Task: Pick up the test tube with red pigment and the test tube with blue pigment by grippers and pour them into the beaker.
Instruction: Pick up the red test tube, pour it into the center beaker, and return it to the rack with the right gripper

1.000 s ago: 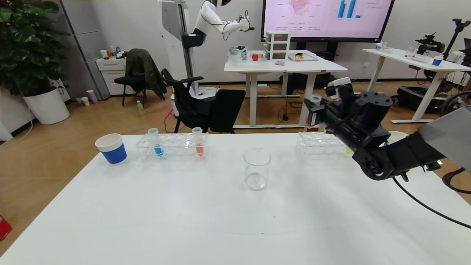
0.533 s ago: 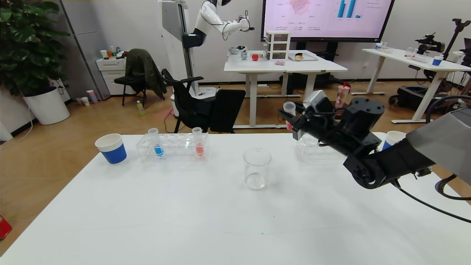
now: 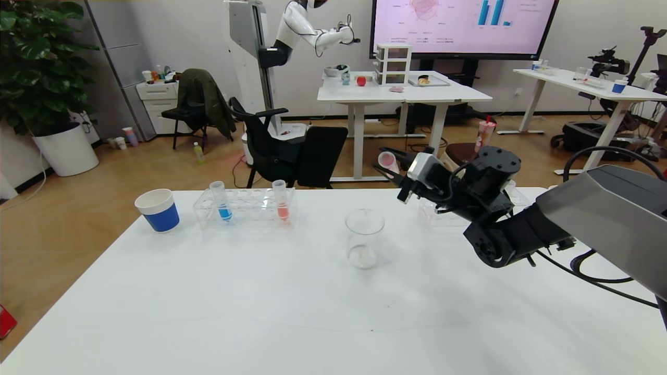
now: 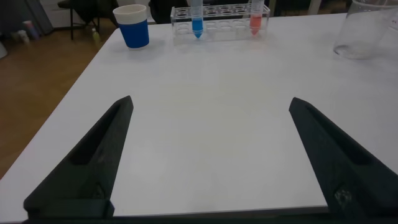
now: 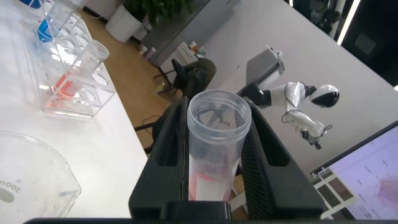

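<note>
My right gripper (image 3: pixel 392 167) is shut on the test tube with red pigment (image 3: pixel 387 159), held tilted in the air to the right of and above the beaker (image 3: pixel 363 239). In the right wrist view the tube (image 5: pixel 214 155) sits between the black fingers (image 5: pixel 169 143), with red liquid low in it and the beaker (image 5: pixel 25 180) below. The test tube with blue pigment (image 3: pixel 221 200) stands in the left rack (image 3: pixel 245 209) beside a salmon-orange tube (image 3: pixel 281 200). My left gripper (image 4: pixel 211 102) is open and empty over the table's near left part.
A blue paper cup (image 3: pixel 158 209) stands left of the left rack. A second clear rack (image 3: pixel 443 211) sits behind my right arm. The left wrist view shows the cup (image 4: pixel 134 25), the blue tube (image 4: pixel 197 18) and the beaker (image 4: pixel 367 31) far off.
My right gripper has moved left from above the right rack toward the beaker, carrying the red tube and tilting it over. The left arm has not moved.
</note>
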